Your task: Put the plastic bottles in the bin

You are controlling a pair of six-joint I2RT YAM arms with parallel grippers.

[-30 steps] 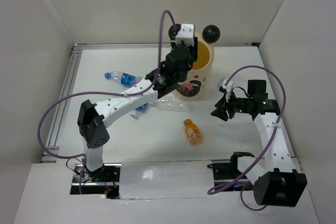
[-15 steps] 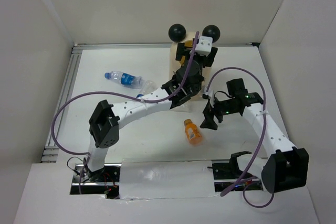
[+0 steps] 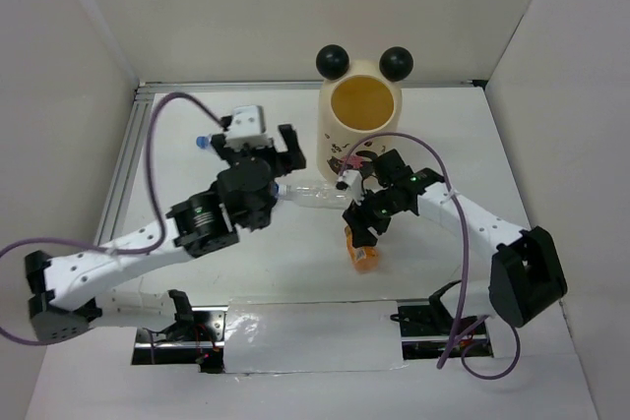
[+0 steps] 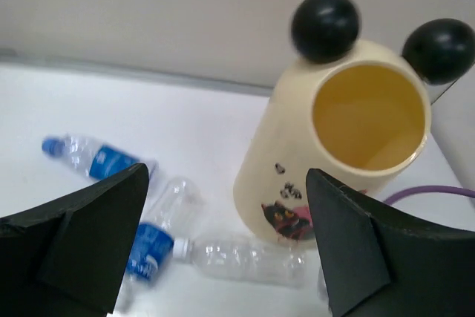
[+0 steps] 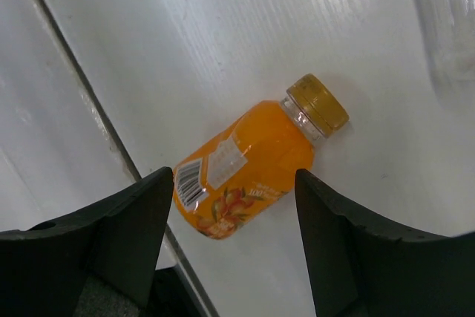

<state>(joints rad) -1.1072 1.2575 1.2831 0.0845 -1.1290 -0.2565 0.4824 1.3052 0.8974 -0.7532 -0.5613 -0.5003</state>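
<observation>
Tabletop [image 3: 463, 145] beside bin [image 3: 335, 145]: right gripper [image 5: 234, 183] hung wide, empty, over orange bottle [image 5: 252, 161]; pickup probably required lowering, closing. Left gripper [image 4: 226, 183] gaped empty.

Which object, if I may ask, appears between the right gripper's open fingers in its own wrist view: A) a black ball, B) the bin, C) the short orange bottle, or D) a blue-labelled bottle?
C: the right wrist view shows the short orange bottle lying on its side, ungripped, between the spread fingers of the right gripper.

Bright, even light; soft shadows
</observation>
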